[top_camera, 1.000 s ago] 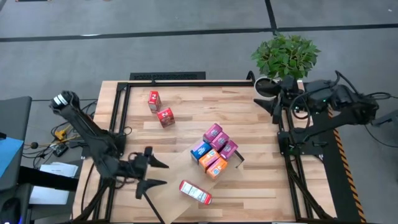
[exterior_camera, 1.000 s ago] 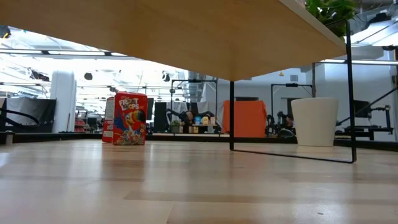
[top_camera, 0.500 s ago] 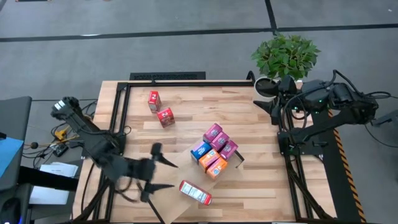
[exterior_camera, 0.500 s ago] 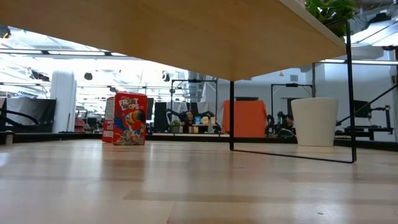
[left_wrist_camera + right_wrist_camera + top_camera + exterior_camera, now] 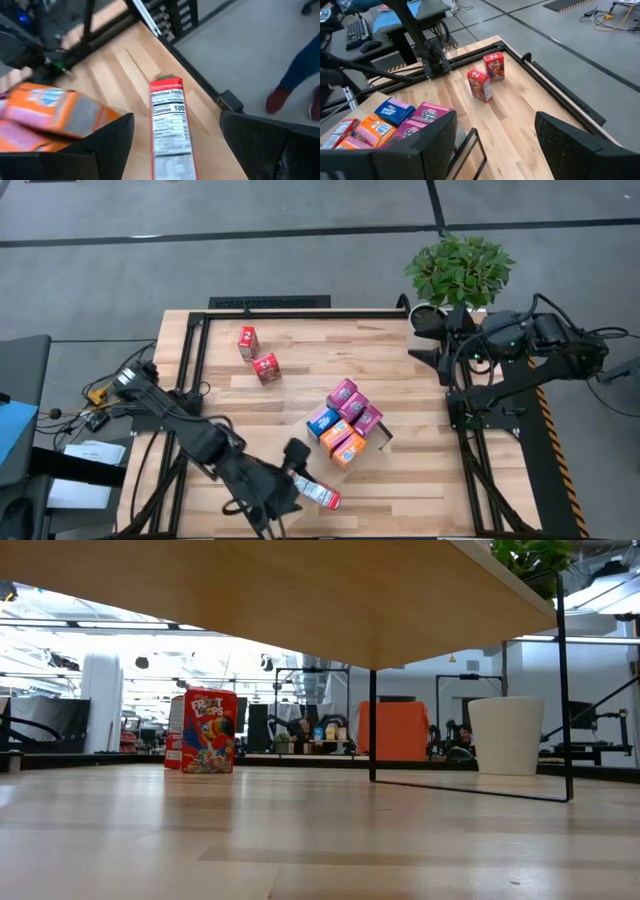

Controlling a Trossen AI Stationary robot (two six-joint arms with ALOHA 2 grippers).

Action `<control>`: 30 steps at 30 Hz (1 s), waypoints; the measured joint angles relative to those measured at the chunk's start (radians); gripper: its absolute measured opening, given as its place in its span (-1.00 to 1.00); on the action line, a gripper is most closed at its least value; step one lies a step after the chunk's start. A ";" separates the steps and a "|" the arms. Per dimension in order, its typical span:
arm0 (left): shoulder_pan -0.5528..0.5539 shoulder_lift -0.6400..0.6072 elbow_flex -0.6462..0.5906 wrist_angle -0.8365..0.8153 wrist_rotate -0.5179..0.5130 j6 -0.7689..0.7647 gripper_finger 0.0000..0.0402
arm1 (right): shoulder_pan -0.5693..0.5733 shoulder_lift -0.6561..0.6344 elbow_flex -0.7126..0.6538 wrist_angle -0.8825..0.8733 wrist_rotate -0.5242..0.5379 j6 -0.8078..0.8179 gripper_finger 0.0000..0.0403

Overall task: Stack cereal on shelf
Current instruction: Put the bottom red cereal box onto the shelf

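A red cereal box [image 5: 316, 491] lies flat on the near end of the pale wood shelf [image 5: 268, 458], its nutrition panel [image 5: 169, 131] facing up. My left gripper [image 5: 293, 477] hovers open just left of it, one finger on either side of the box's end and apart from it. Several pink, orange and blue boxes [image 5: 343, 421] are clustered farther along the shelf. Two red boxes [image 5: 256, 354] stand upright on the table at the far left. My right gripper [image 5: 418, 340] waits open at the far right, by the plant.
A potted plant [image 5: 459, 270] in a white pot [image 5: 505, 735] stands at the far right corner. The low view looks under the shelf board [image 5: 300, 600], past its thin black leg [image 5: 373, 725]. A person's shoe [image 5: 280, 99] shows on the floor beyond the table's near edge.
My left gripper has swept from the table's left side toward the right and the near edge, rolling its wrist, and has arrived at the lying red box with its fingers still open. No box has moved.
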 joint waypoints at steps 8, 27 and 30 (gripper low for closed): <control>0.017 0.064 0.017 0.017 0.083 -0.030 0.43 | 0.000 0.000 0.000 0.000 -0.007 0.000 0.46; 0.062 0.100 0.013 -0.007 0.032 -0.011 0.43 | 0.000 0.005 0.000 0.000 -0.017 0.018 0.46; 0.066 0.100 0.013 -0.035 0.033 -0.010 0.43 | 0.000 0.006 0.000 0.000 -0.016 0.018 0.46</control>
